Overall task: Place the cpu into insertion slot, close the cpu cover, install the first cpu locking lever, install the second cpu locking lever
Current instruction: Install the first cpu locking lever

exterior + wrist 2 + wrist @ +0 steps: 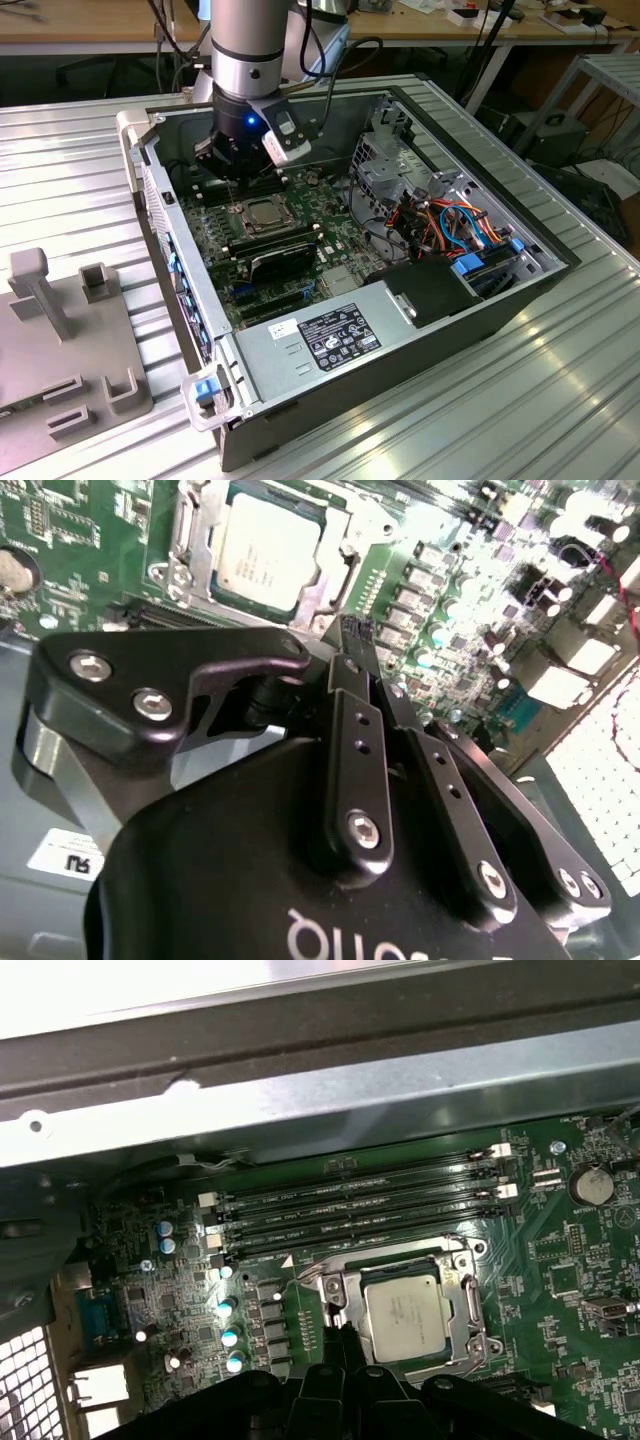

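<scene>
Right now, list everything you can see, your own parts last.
table: one, ribbed silver, under everything
case: one, dark, open, on the table
board: one, green, inside the case
chip: one, silvery-grey, seated on the board
cover: one, silvery frame, closed around the chip
long slots: four, black, beside the chip
coin battery: one, silver, on the board
power supply: one, grey, inside the case
cables: one bundle, orange and blue, exterior view's right
holder: one, grey, exterior view's left
gripper: one, black, shut, close beside the cover
</scene>
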Controlling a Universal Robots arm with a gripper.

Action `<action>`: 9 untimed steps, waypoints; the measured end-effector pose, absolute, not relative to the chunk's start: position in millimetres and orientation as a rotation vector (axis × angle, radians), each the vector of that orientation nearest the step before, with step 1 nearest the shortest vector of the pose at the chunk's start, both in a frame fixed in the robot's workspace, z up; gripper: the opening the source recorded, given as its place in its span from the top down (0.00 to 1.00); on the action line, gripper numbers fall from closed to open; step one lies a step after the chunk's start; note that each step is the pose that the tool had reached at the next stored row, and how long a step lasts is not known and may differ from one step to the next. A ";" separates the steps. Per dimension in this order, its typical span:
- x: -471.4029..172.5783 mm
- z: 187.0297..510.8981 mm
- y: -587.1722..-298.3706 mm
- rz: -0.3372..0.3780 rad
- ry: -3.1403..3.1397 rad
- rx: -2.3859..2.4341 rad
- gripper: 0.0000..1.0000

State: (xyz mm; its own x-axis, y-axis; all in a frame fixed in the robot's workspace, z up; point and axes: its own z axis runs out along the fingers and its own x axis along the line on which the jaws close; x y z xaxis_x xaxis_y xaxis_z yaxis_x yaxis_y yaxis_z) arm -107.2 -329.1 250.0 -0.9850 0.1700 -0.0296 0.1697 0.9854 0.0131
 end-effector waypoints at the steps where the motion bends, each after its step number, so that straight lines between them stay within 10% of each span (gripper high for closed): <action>1: -109.1 249.6 -329.1 0.017 3.100 0.261 0.89; 9: -121.9 248.1 -329.1 0.017 3.105 0.209 0.89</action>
State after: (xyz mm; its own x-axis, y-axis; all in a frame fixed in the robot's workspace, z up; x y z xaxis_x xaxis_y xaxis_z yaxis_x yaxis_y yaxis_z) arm -121.9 -329.1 248.1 -0.9905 0.1341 -0.0289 0.1338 0.9909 0.0131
